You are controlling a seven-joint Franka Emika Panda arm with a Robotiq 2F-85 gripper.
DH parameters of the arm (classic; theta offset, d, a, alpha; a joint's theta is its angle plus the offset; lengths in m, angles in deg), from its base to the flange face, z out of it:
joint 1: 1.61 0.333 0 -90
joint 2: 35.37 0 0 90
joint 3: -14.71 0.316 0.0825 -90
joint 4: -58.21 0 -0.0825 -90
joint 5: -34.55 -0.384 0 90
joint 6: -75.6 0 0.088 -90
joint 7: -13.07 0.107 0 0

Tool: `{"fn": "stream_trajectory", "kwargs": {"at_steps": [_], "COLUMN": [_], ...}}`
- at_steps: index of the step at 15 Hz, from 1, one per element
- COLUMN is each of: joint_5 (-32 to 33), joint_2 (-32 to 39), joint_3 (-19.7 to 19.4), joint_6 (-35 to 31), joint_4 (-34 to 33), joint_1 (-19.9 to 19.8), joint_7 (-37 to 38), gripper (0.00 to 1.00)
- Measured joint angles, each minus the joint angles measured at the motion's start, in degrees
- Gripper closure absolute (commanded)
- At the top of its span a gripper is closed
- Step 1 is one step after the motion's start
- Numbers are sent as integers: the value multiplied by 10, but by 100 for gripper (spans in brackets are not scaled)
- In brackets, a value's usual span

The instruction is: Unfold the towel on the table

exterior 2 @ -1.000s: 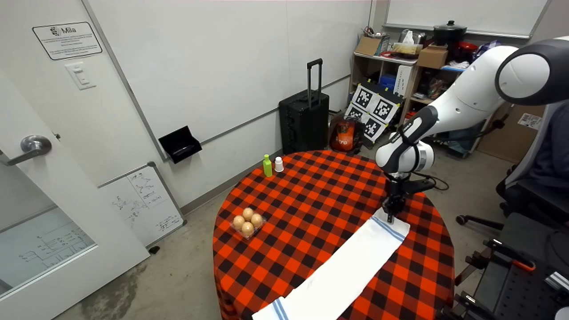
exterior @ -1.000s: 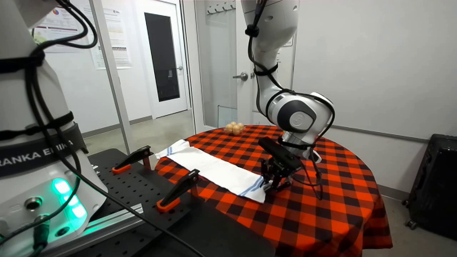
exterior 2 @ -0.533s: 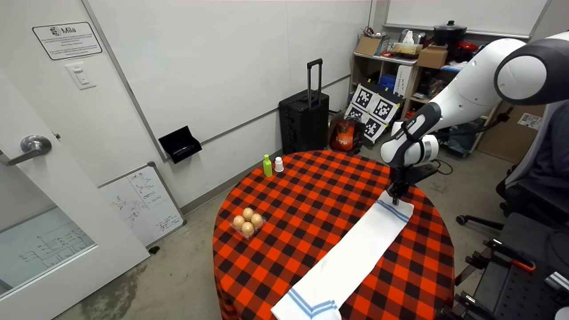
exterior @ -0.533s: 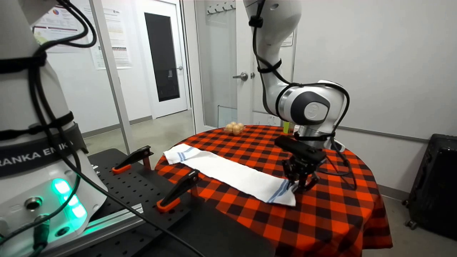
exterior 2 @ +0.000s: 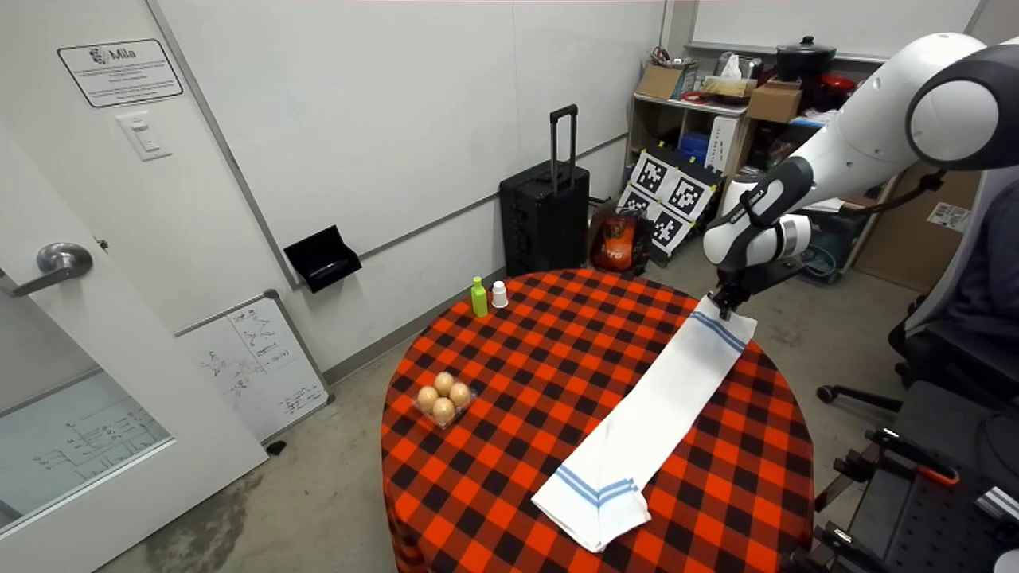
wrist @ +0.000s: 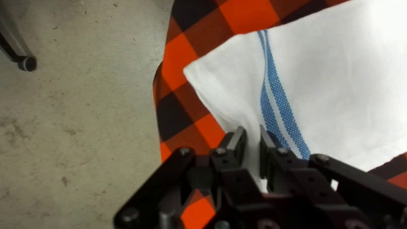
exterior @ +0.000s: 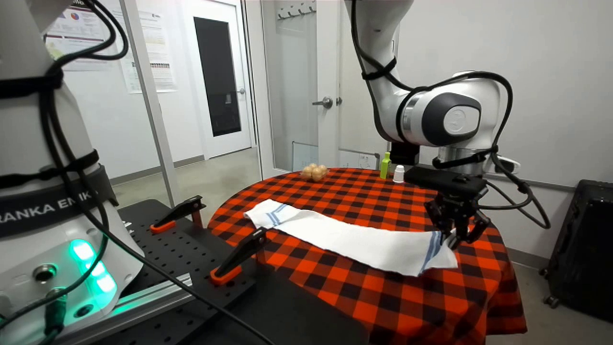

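Note:
The white towel with blue stripes lies as a long narrow strip across the table; it shows in both exterior views (exterior: pixel 354 244) (exterior 2: pixel 661 414). Its far end is skewed, with stripes meeting in a V. My gripper holds the striped end near the table's edge, in both exterior views (exterior: pixel 449 239) (exterior 2: pixel 723 309). In the wrist view the gripper (wrist: pixel 251 135) is shut on a gathered fold of the towel (wrist: pixel 327 79), beside the blue stripes. The held end is lifted slightly; the rest lies on the cloth.
The round table has a red and black checked cloth (exterior 2: pixel 557 334). Its edge is close to the gripper. A clear pack of several eggs (exterior 2: pixel 443 398), a green bottle (exterior 2: pixel 478 298) and a small white container (exterior 2: pixel 499 294) stand on it. Clamps (exterior: pixel 239 256) sit on the robot's base.
My gripper has moved away from the robot's base area toward the table's edge, dragging the towel along. The towel's trailing end has slid further onto the table and become skewed.

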Motion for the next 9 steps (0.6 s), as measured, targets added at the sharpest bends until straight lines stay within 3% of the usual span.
{"fn": "stream_trajectory", "kwargs": {"at_steps": [1,2,9], "joint_5": [0,0,9], "joint_2": [-4,-6,-11], "joint_3": [-6,-12,-26], "joint_6": [-4,-5,-5], "joint_4": [0,-1,-2], "joint_1": [0,0,5], "joint_7": [7,14,48], "gripper": [64,64,14]}}
